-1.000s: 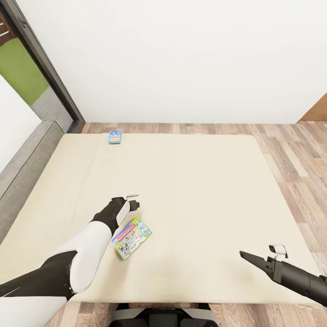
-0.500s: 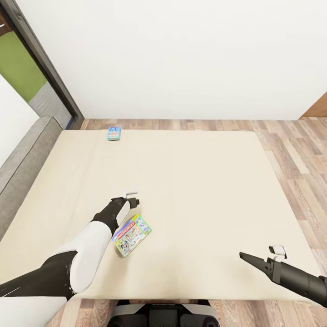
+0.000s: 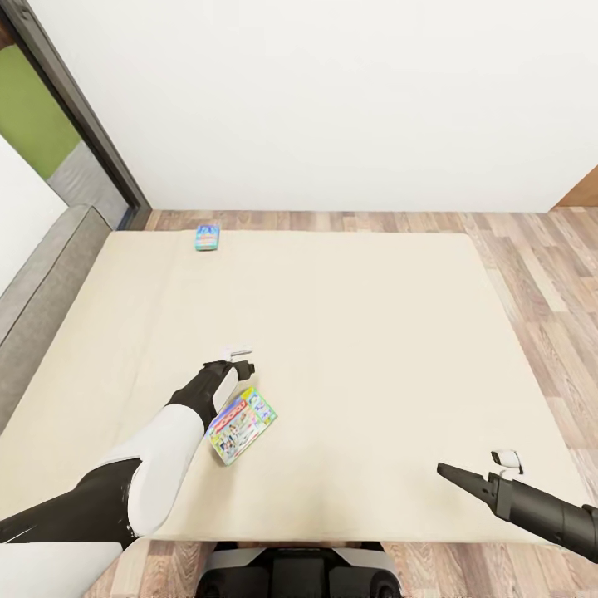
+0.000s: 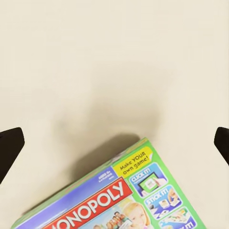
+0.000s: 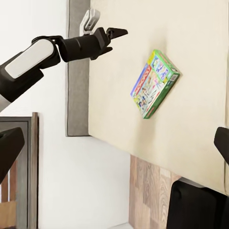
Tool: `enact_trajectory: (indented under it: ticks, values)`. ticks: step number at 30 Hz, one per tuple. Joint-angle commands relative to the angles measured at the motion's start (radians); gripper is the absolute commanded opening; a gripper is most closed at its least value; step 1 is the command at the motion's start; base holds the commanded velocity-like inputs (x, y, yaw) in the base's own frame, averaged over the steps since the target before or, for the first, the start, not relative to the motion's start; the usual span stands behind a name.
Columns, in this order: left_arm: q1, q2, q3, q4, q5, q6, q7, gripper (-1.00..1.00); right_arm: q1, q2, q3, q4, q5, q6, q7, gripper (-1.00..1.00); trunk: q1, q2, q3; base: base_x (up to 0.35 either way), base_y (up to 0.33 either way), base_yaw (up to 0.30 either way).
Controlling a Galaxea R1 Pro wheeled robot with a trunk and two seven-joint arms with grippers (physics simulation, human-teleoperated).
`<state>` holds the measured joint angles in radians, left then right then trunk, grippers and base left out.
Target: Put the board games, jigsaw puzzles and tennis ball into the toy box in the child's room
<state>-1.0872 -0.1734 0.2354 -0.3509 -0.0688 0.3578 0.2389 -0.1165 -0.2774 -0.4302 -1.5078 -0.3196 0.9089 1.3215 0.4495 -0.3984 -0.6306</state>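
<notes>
Reaching in low at the near right, the right gripper (image 3: 453, 475) hangs over the front edge of the bed (image 3: 357, 332), a dark tapered wedge on a black forearm; in its own wrist view the two black fingertips (image 5: 9, 148) sit at opposite borders, so spread wide and holding nothing. Extending from the near left, the left gripper (image 3: 241, 365), on a glossy white and black arm, is poised above the mattress just beyond the near board game (image 3: 241, 424); fingertips (image 4: 9, 145) likewise at the far borders of the left wrist view, wide apart and empty. Lying flat on the bed just beside that wrist: a thin rectangular box, turned at an angle, green-edged with a busy printed lid (the word MONOPOLY reads in white on a red band (image 4: 95, 205)), casting a soft shadow on the fabric. Spreading beneath all this, a smooth, matte, cream cover, plain and unwrinkled, nearly square. Resting well apart at the far left corner of the mattress, the second board game (image 3: 208, 237), small and blue-green, detail too fine to read. Running along the left side, a grey upholstered panel (image 3: 41, 282). Beyond and to the right, wood-plank flooring (image 3: 540, 274) in mixed brown tones, then a bare white wall (image 3: 332, 100), with a dark door frame (image 3: 79, 112) at far left.
</notes>
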Motion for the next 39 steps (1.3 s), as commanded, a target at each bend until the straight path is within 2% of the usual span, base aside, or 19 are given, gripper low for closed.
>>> enact_trajectory:
  ticks: [1, 26, 39]
  values:
    - [0.0, -0.001, 0.006, -0.002, -0.007, 0.006, 0.0, 1.0, 0.0, 0.0, 0.0, 0.0, -0.003, 0.007, 0.001, 1.0, 0.0, -0.002, -0.003, 0.0, 0.0, 0.0]
    - [-0.001, -0.001, 0.005, -0.006, -0.007, 0.006, 0.001, 1.0, 0.0, -0.002, -0.001, 0.014, 0.0, 0.006, 0.001, 1.0, 0.0, -0.002, -0.044, 0.0, 0.0, 0.0]
    - [-0.002, -0.001, 0.004, -0.056, -0.006, 0.015, 0.002, 1.0, 0.0, -0.002, -0.001, 0.02, 0.002, 0.005, 0.001, 1.0, 0.0, -0.002, -0.066, 0.0, 0.0, 0.0]
